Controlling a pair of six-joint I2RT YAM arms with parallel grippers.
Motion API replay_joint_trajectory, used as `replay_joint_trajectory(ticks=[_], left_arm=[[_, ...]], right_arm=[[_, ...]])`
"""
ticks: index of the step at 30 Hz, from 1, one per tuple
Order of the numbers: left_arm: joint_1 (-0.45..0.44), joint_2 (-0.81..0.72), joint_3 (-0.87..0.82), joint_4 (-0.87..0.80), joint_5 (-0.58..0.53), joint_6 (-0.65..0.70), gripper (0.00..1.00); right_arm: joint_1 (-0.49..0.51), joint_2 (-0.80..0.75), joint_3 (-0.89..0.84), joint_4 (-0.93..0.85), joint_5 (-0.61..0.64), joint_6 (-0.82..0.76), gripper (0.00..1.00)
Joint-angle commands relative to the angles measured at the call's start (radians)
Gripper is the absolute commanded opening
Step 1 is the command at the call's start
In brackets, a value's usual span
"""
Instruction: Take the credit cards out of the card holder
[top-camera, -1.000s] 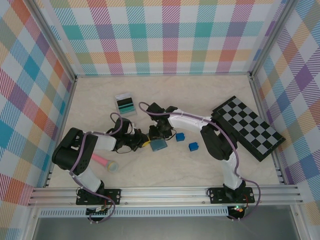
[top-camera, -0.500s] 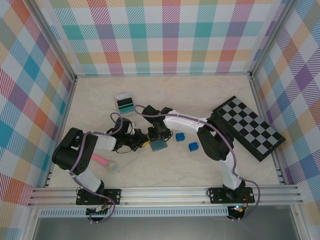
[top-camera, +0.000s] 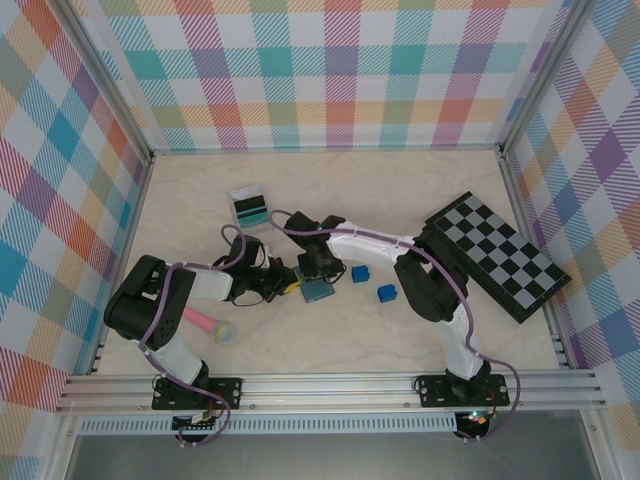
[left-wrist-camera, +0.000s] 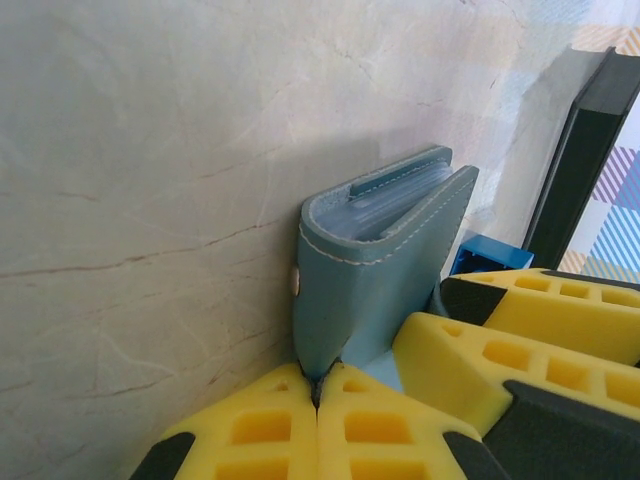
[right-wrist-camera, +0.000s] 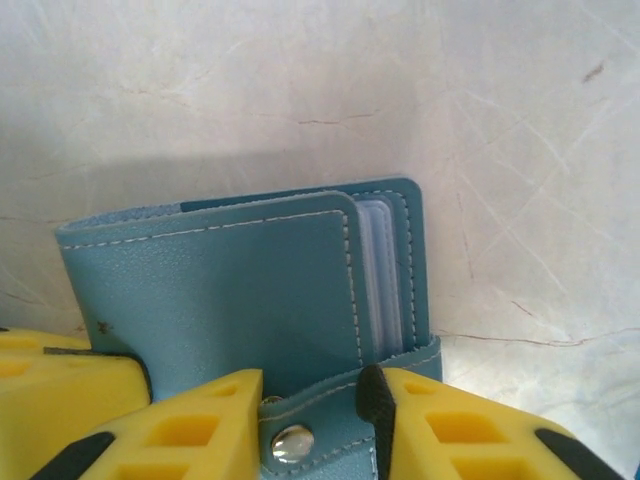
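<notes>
Over the last second the right gripper (top-camera: 314, 270) has swung a little closer to the left gripper (top-camera: 284, 284) and is still moving slowly, with its fingers closing. The card holder (top-camera: 319, 291) has stayed where it was, directly between the two sets of fingertips. That reads as the approach being nearly finished and a two-handed hold being set, so opening the card holder looks like the step in hand. By the look of it, none of the credit cards is out yet. The left wrist view shows what the overhead view cannot: the left fingers are pressed together on a thin leather edge of the card holder. It rises away from their tips with its two panels slightly parted, and a blue cube (left-wrist-camera: 488, 256) sits just beyond it. The right wrist view adds the other face. A snap strap (right-wrist-camera: 300, 428) lies in the gap between the right fingers, which stand apart on either side of it; whether they press on it cannot be told. Just beyond those fingertips a stack of clear sleeves (right-wrist-camera: 381, 275) peeks out between the panels at the open edge, and no card can be made out in them. From overhead, fingers and card holder merge into one tight cluster.
</notes>
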Motion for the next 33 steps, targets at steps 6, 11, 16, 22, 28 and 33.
replay_joint_trajectory(ticks=[6, 11, 16, 22, 28, 33], left_arm=[[0.003, -0.005, -0.001, -0.133, -0.055, 0.056, 0.00], [0.005, -0.007, 0.008, -0.138, -0.051, 0.061, 0.00], [0.005, -0.035, 0.027, -0.168, -0.066, 0.059, 0.00], [0.005, -0.097, 0.070, -0.268, -0.093, 0.086, 0.16], [0.005, -0.135, 0.109, -0.344, -0.123, 0.108, 0.33], [0.006, -0.160, 0.132, -0.423, -0.171, 0.124, 0.48]], right_arm=[[-0.043, -0.082, -0.141, 0.004, 0.072, 0.106, 0.18], [-0.052, -0.119, -0.176, 0.063, 0.011, 0.094, 0.20], [-0.056, -0.128, -0.177, 0.094, -0.043, 0.065, 0.26], [-0.065, -0.116, -0.170, 0.092, -0.038, 0.053, 0.25], [-0.065, -0.102, -0.147, 0.076, -0.028, 0.035, 0.24], [-0.065, -0.085, -0.127, 0.087, -0.072, 0.011, 0.23]])
